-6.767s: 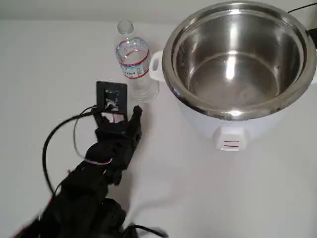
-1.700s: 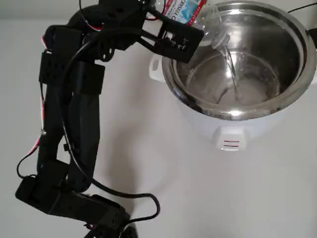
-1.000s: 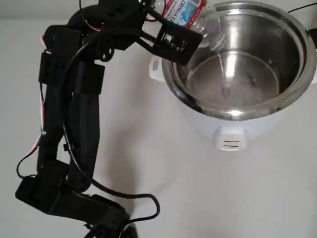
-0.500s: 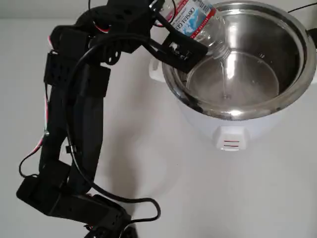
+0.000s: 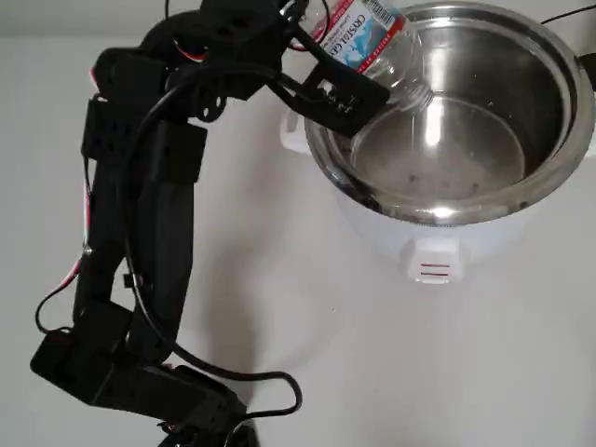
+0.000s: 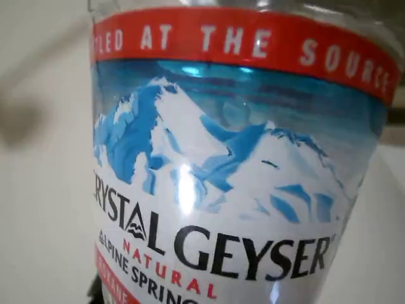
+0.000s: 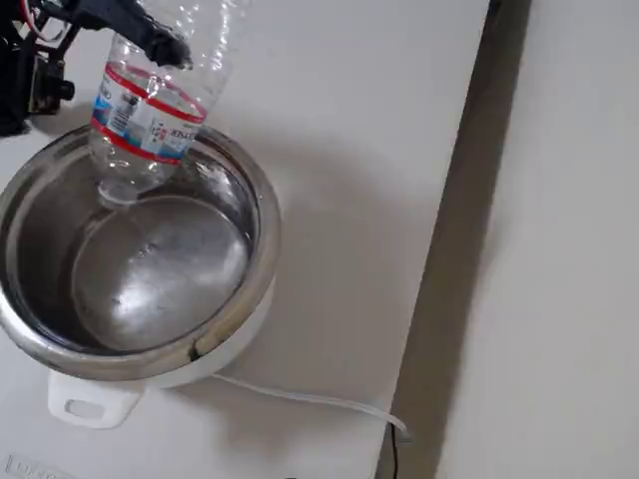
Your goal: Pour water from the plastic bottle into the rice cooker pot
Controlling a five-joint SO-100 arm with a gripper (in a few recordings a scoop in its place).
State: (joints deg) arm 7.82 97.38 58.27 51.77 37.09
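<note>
My gripper (image 5: 328, 54) is shut on the plastic bottle (image 5: 371, 39), a clear ribbed bottle with a blue-and-white label edged in red. The bottle is tipped mouth-down over the left inner side of the rice cooker pot (image 5: 531, 84), a shiny steel bowl in a white body. In the fixed view the bottle (image 7: 148, 112) hangs nearly upside down with its neck inside the pot (image 7: 258, 235), held high up by the gripper (image 7: 135, 30). Rippling water (image 7: 160, 269) lies in the bottom of the pot. I see no stream from the mouth. The label (image 6: 228, 190) is close against the wrist camera.
The cooker's white body has a side handle (image 5: 291, 123) near the arm and a front latch (image 5: 432, 270). My black arm and its cable (image 5: 237, 374) cover the left of the table. A white cord (image 7: 310, 399) trails toward the table edge (image 7: 449, 259).
The bottle is still tipped over the pot, in nearly the same place. The thin stream of water seen falling earlier no longer shows.
</note>
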